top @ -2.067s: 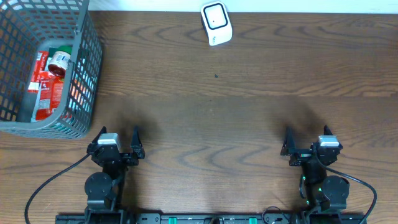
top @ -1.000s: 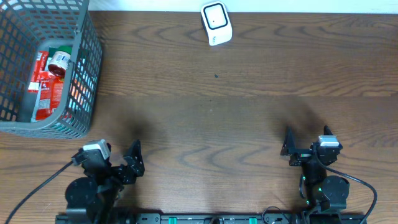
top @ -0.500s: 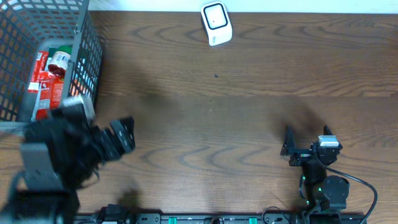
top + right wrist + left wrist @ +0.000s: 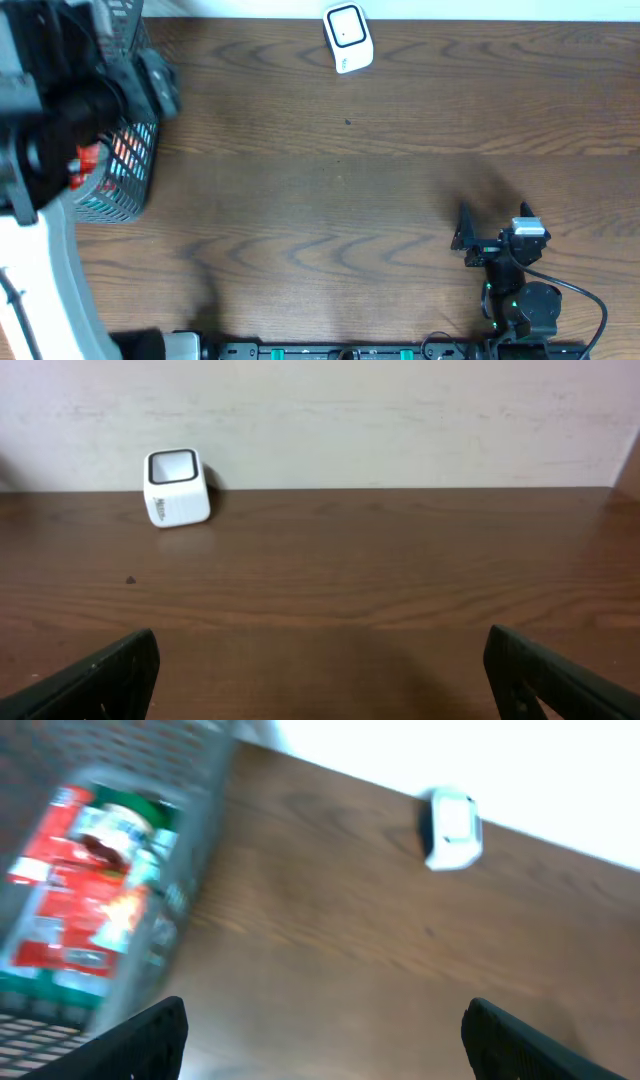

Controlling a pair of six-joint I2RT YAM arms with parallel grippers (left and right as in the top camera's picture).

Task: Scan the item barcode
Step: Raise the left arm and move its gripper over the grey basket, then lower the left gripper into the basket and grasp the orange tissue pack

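Two grippers, both spread wide and empty.
Left gripper (image 4: 325,1038) above the basket (image 4: 122,178) (red packet (image 4: 70,895) inside, blurred); right gripper (image 4: 320,672) faces the scanner (image 4: 177,486).

Your left arm (image 4: 60,100) is a blur overhead and covers most of the basket (image 4: 135,190). On the left wrist view the red packets (image 4: 70,910) smear, their print unreadable, and the basket runs off the left edge.
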